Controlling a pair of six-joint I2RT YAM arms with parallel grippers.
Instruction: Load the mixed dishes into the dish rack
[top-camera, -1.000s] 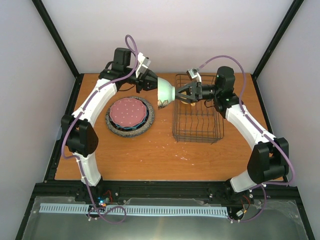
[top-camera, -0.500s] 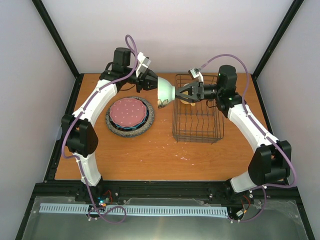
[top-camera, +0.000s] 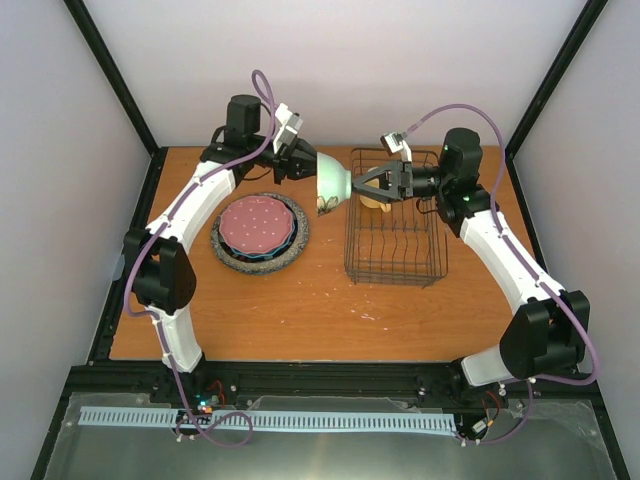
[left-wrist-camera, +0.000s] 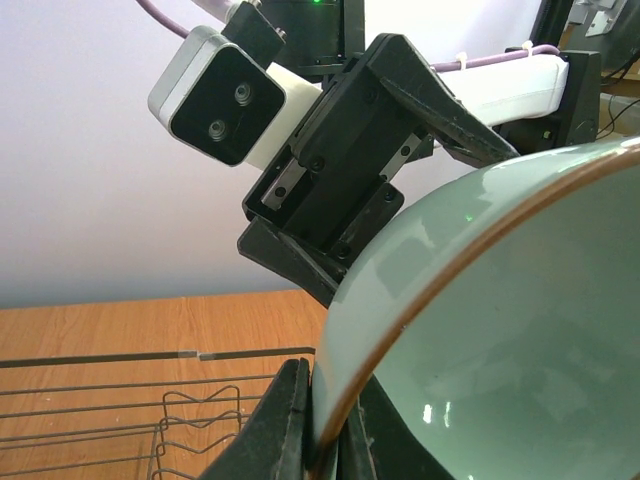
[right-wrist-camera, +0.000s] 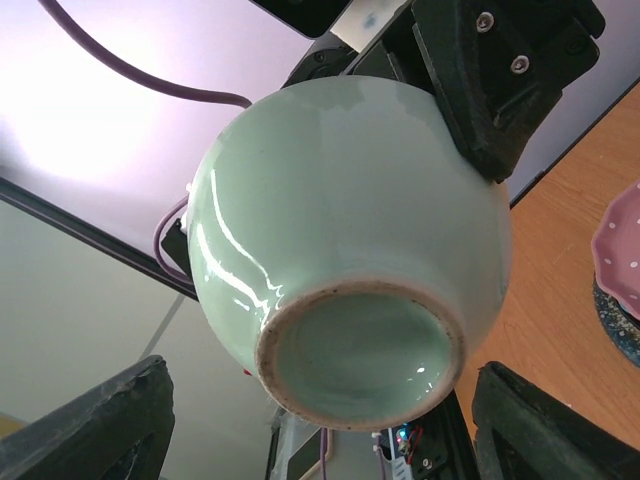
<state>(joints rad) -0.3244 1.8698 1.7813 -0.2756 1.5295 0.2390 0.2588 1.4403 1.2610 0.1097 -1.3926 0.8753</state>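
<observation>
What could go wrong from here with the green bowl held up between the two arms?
The left gripper pinches only the thin rim of the small mint-green bowl in mid-air, so it may slip or tilt. The right gripper stands open at the bowl's round, glossy underside; closing there could squeeze it out, and it would fall onto the table.

bowl (right-wrist-camera: 350, 230): glossy glazed ceramic | dish rack (top-camera: 395, 255): metal wire | table (top-camera: 300, 300): matt wood
</observation>
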